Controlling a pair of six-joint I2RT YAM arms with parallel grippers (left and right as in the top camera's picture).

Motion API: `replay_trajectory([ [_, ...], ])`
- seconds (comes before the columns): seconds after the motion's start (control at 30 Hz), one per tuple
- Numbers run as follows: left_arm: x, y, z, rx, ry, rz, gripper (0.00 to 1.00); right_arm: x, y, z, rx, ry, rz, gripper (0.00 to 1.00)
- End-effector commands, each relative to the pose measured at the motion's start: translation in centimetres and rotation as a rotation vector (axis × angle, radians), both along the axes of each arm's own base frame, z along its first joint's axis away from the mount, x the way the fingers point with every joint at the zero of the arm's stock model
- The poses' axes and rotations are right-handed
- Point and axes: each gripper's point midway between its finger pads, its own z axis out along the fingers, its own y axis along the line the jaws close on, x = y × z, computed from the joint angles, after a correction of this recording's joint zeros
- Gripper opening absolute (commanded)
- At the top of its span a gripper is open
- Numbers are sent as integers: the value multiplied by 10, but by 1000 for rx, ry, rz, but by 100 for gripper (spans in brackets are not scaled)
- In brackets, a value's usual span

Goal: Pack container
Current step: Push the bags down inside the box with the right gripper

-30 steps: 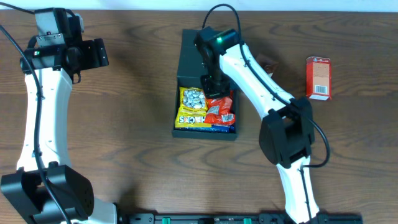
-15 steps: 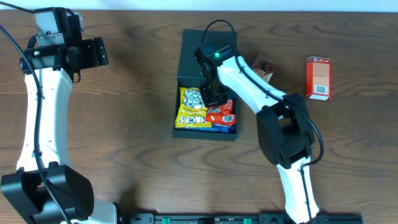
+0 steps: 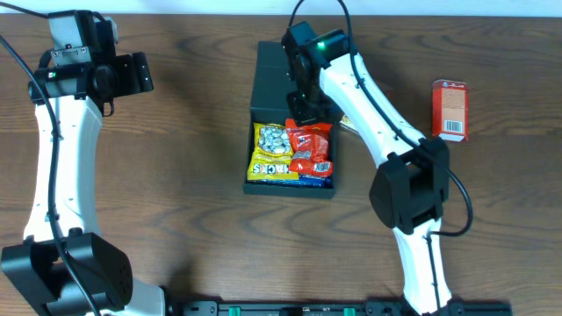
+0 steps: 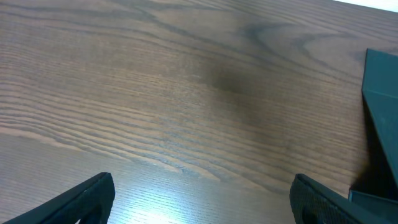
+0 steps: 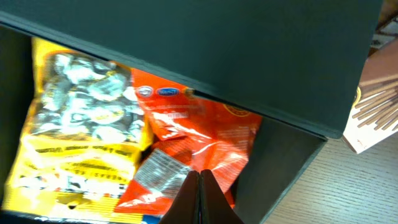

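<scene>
Our right pincer (image 5: 199, 190) has its fingers pressed together on nothing, poised just above the red packet (image 5: 186, 149). A second ago it was low in the container (image 3: 262, 96) and covering that packet. Now we see it drawn back toward the far end, by the flap lid (image 5: 217, 56), and the red packet lies in fuller view. The yellow packet (image 3: 270, 151) lies touching it on the left, as before. The container sits in the middle of the bench (image 3: 184, 193), unmoved. A box of stick snacks (image 5: 373, 106) lies just beside its right wall, and the red carton (image 3: 450, 110) stands well apart to the right. Our left pincer (image 4: 202, 202) stays spread wide over bare bench at the far left.
</scene>
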Motion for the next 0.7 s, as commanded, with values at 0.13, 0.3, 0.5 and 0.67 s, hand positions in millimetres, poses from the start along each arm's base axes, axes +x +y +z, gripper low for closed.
replay_trajectory([
  [0.13, 0, -1, -4, -12, 6, -2, 91, -25, -11, -32, -59, 97, 31, 2],
  [0.3, 1, -1, -3, -12, 2, -2, 91, -27, -8, -61, -56, 90, 25, 2],
  [0.5, 2, -9, -3, -48, -3, -26, 91, -15, -3, -84, -25, 30, 14, 2],
  [0.67, 1, -9, -4, -50, 3, -27, 91, -12, -1, -79, -20, 21, 19, 2],
])
